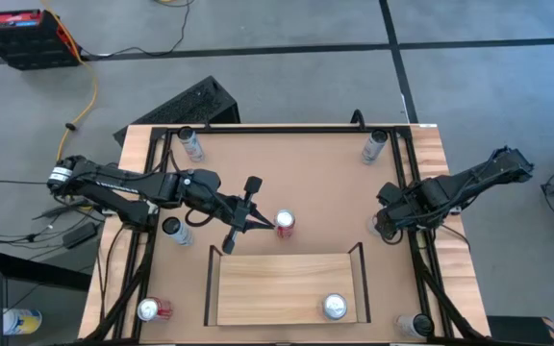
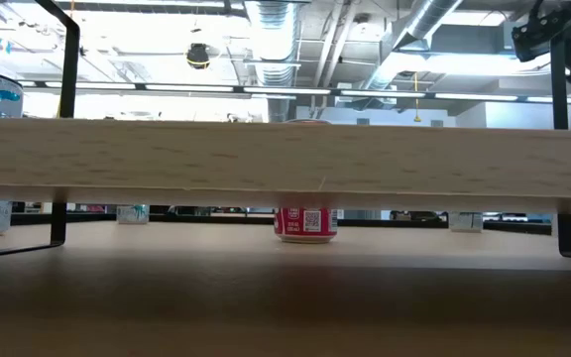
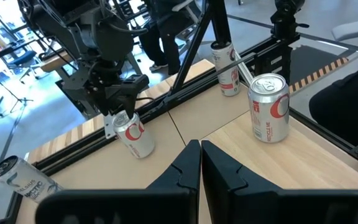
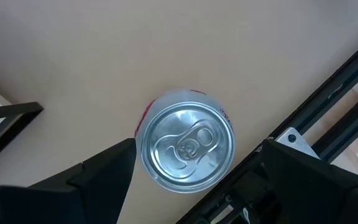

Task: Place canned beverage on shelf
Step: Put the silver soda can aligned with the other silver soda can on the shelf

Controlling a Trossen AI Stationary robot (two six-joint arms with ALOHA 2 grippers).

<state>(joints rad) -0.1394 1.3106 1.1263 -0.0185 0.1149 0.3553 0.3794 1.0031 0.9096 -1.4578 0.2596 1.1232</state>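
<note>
The shelf (image 1: pixel 277 286) is a pale wood board with black end rails at the table's near middle, and one can (image 1: pixel 335 307) stands on it. My right gripper (image 4: pixel 197 149) hangs open at the table's right side, pointing down. Its fingers stand on either side of the top of a silver and red can (image 4: pixel 188 148), which stands upright on the table (image 3: pixel 135 137). My left gripper (image 1: pixel 263 224) is shut and holds nothing. It hovers at mid-table beside a red can (image 1: pixel 285 223) without touching it. My right gripper comes from above with one finger (image 4: pixel 107 169) on each side of the can's upper rim (image 4: pixel 146 155). I cannot tell whether either finger touches the can. The can stands on its base on the table.
Several more cans stand about the tabletop: far left (image 1: pixel 190 142), far right (image 1: pixel 373 146), left (image 1: pixel 174 229), near left (image 1: pixel 152 309) and near right (image 1: pixel 414 325). Black frame rails (image 1: pixel 416 192) run along the table's edges, close to my right gripper.
</note>
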